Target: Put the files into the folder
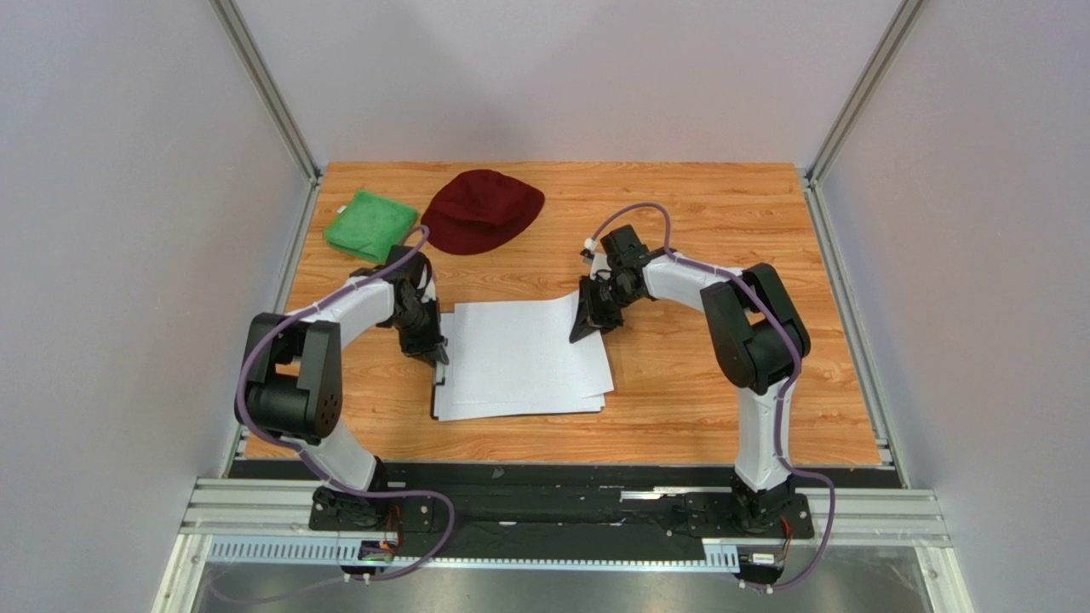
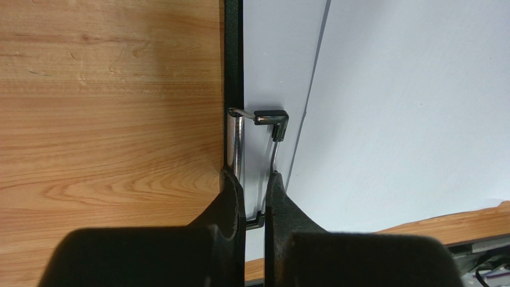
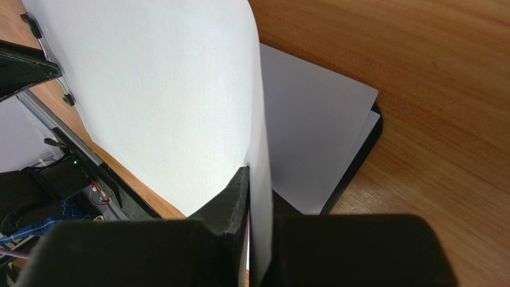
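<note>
The files (image 1: 525, 364) are white sheets stacked on the black folder (image 2: 233, 54), which shows only as a thin dark rim (image 3: 358, 162). My left gripper (image 1: 436, 350) sits at the stack's left edge, shut on the folder's silver wire clip (image 2: 270, 128); its fingers (image 2: 232, 192) squeeze the clip's handle against the bar. My right gripper (image 1: 591, 319) is at the stack's far right corner, shut on the top sheet (image 3: 167, 101). That sheet curls up off the pile between the jaws. The sheets below (image 3: 311, 125) lie flat on the folder.
A dark red cap (image 1: 482, 211) and a green cloth (image 1: 371, 225) lie at the far left of the wooden table (image 1: 717, 217). Grey walls close in both sides. A metal rail (image 1: 563, 511) runs along the near edge by the arm bases.
</note>
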`<state>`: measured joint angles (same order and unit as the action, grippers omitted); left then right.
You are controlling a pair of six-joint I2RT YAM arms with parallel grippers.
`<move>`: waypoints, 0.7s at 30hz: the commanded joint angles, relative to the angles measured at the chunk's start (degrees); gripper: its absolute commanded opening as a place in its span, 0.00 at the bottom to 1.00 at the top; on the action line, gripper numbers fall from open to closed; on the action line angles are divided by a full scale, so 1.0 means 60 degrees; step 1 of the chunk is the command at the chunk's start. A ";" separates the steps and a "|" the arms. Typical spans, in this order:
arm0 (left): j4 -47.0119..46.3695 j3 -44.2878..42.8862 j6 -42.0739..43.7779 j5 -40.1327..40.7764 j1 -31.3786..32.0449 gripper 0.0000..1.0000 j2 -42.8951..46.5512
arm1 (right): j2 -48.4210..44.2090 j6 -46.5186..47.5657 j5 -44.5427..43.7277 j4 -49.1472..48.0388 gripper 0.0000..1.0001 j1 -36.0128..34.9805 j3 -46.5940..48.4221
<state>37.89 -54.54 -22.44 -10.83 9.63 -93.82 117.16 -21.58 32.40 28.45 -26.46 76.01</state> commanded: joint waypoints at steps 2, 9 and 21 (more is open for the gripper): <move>-0.1159 0.0199 -0.0348 -0.1315 -0.0139 0.00 0.0519 | -0.0264 0.0315 -0.0303 -0.0054 0.06 -0.0190 -0.0027; -0.0794 0.0126 -0.0509 -0.0701 -0.0199 0.00 0.0418 | -0.0791 0.0726 -0.1181 0.0985 0.39 -0.0483 0.0471; -0.0631 -0.0006 -0.0494 -0.0465 -0.0198 0.00 0.0066 | -0.1612 0.1209 -0.1637 0.1864 0.56 -0.0424 0.0516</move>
<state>35.53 -52.99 -24.32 -13.41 8.51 -92.90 110.96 -16.62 23.77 37.26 -29.39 77.12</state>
